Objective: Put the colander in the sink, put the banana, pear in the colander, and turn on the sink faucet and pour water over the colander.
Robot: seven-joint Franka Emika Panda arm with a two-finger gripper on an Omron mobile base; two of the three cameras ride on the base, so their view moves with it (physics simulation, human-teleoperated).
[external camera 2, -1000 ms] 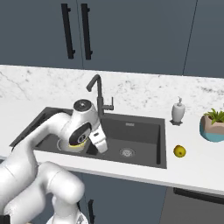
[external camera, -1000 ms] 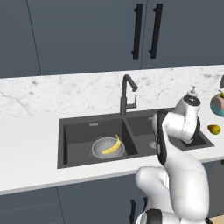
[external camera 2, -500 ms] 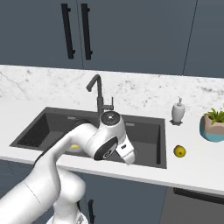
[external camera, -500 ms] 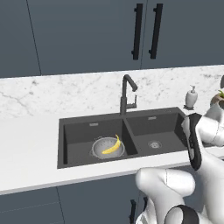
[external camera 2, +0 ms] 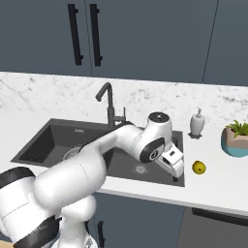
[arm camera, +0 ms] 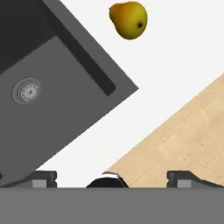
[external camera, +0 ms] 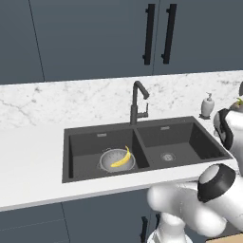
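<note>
**Reaching for the pear**

My gripper [external camera 2: 178, 170] is open wide and empty, over the near right corner of the dark charcoal double-basin sink [external camera 2: 48, 133]. The small yellow-orange pear [external camera 2: 198, 167] lies on the white bench [external camera 2: 213, 189], just right of the sink. The curved yellow banana [external camera: 121, 159] already sits in the round silver perforated colander [external camera: 108, 161] in the left basin. Risk: the round pear could roll off the near bench edge if I nudge it off-centre.

Quick count: one sink [external camera: 85, 142] with two basins and two drains, one colander [external camera: 108, 163], one banana [external camera: 121, 159]. One pear [arm camera: 128, 19] sits up beyond the fingertips [arm camera: 43, 177]. Also one faucet [external camera: 138, 102], one soap dispenser [external camera 2: 197, 122], one potted plant [external camera 2: 236, 138].
</note>
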